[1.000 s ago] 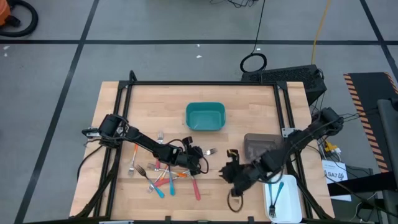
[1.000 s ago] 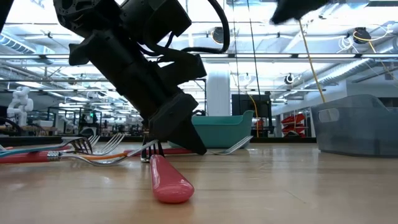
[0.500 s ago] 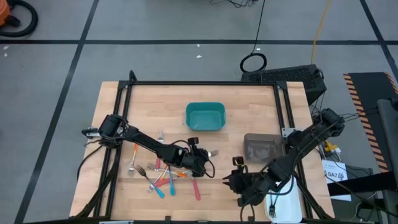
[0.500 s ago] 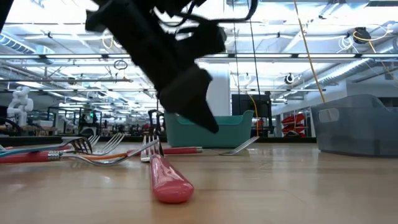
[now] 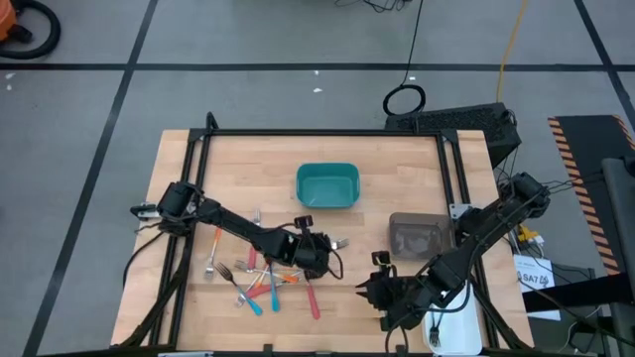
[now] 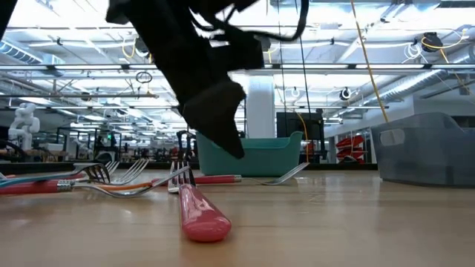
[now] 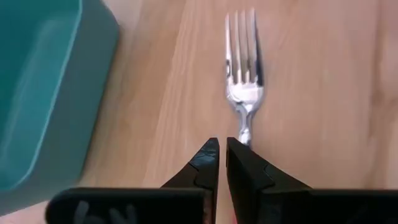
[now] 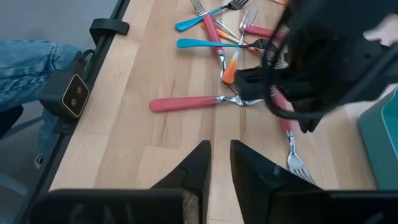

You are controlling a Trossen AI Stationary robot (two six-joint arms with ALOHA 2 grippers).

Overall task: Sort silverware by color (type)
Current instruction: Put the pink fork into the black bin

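Observation:
Several forks (image 5: pixel 260 278) with red, orange and teal handles lie in a loose pile on the table's left half, also in the right wrist view (image 8: pixel 217 31). One red-handled fork (image 7: pixel 242 62) lies apart, its tines (image 5: pixel 337 242) pointing right. My left gripper (image 7: pixel 222 146) hangs shut just above this fork's neck, clear of the table (image 6: pixel 230 144), holding nothing. A second red fork (image 6: pixel 200 215) lies nearer the front edge. My right gripper (image 8: pixel 219 149) hovers right of the pile (image 5: pixel 365 290), its fingers a narrow gap apart with nothing between them.
A teal bin (image 5: pixel 327 185) stands at the far middle and a grey bin (image 5: pixel 417 236) to the right. A white tray (image 5: pixel 458 332) at the near right holds a teal fork (image 5: pixel 442 312). A person's leg in jeans (image 8: pixel 25 68) shows beyond the table edge.
My left gripper has risen from the table beside the red-handled fork and tipped more steeply downward, fingers still together; the fork stays flat where it was. My right gripper has swung a little toward the table's near edge.

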